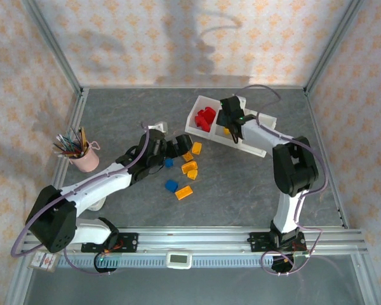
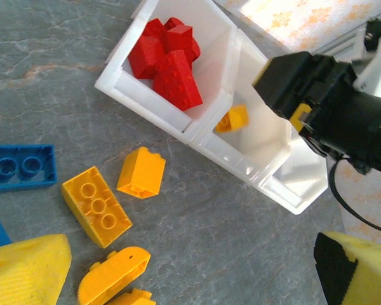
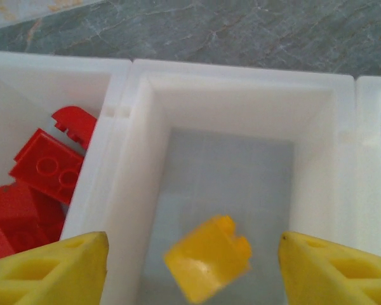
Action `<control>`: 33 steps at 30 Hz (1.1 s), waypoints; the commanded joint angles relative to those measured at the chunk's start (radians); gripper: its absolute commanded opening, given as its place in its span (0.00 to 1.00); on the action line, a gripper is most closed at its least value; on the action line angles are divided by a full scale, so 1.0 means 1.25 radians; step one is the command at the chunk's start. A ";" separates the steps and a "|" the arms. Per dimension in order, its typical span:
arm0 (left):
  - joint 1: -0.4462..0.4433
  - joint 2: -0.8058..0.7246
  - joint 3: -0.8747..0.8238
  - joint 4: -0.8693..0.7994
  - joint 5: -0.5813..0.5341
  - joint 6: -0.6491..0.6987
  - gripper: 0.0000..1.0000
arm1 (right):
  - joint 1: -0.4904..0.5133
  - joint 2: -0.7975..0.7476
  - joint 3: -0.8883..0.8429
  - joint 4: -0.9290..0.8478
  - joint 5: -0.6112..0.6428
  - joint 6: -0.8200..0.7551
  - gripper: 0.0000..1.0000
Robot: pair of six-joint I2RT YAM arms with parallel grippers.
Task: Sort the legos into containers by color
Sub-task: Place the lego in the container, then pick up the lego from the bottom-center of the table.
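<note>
I note both open: right gripper (image 3: 192,237) over tray's (image 3: 241,82) middle bin, yellow brick (image 3: 206,257) loose beneath; left gripper (image 2: 192,243) above scattered bricks (image 1: 189,167).

Grey marbled table (image 1: 114,114), enclosed by patterned walls (image 1: 178,38). Upper centre-right: white tray (image 1: 256,150) of three compartments, set aslant, its left compartment holding a heap of red bricks (image 1: 205,118). Over the middle compartment: right gripper (image 1: 233,130), finger spacing unreadable from this height. Centre: left gripper (image 1: 181,148), well above the table, just beside the loose bricks. Loose stock at centre: five yellow-orange bricks (image 1: 189,167) and three blue bricks (image 1: 171,185), scattered between the gripper and the tray's near side. Left edge: pink cup (image 1: 84,159), upright, full of pens (image 1: 71,143).
</note>
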 commanded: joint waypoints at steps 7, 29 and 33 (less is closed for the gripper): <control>-0.005 -0.036 0.014 0.001 -0.006 0.027 0.99 | 0.025 -0.101 -0.049 -0.014 -0.080 -0.017 0.74; -0.004 -0.318 -0.190 -0.122 -0.131 -0.030 0.99 | 0.375 -0.379 -0.409 -0.038 -0.092 0.090 0.83; -0.004 -0.361 -0.216 -0.148 -0.159 -0.046 0.99 | 0.451 -0.362 -0.428 -0.033 -0.066 0.147 0.85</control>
